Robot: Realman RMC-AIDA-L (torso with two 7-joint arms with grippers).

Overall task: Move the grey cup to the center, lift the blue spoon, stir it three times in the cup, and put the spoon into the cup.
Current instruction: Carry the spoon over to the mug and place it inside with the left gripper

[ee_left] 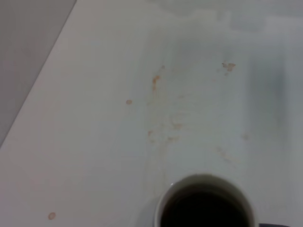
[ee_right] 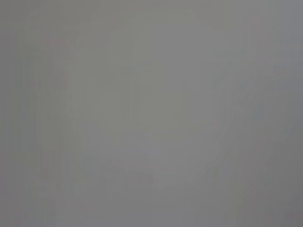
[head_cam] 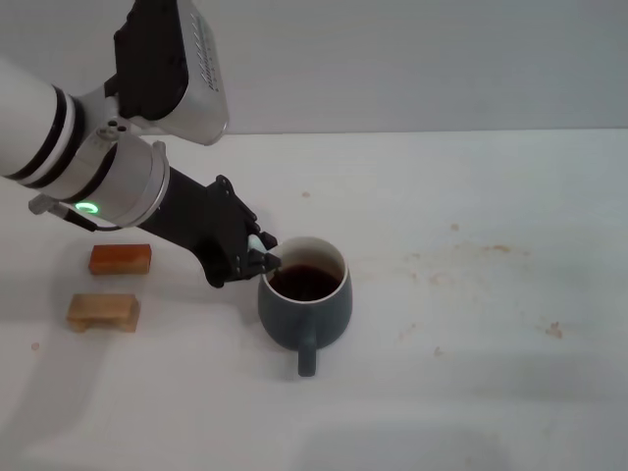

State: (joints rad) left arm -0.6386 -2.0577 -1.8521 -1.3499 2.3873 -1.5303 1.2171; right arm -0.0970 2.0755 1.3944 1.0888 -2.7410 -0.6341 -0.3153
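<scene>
I had the left gripper (head_cam: 261, 253) clenched on the blue spoon (head_cam: 257, 241) at the grey cup (head_cam: 306, 306) rim. Right arm wasn't visible.

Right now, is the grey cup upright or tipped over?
Upright. The grey cup rests on its base, open mouth up, handle toward the camera; the left gripper holds the blue spoon at its rim.

Two blocks (head_cam: 120, 259) lie left of the cup (head_cam: 306, 304) on the table (head_cam: 471, 294).
</scene>
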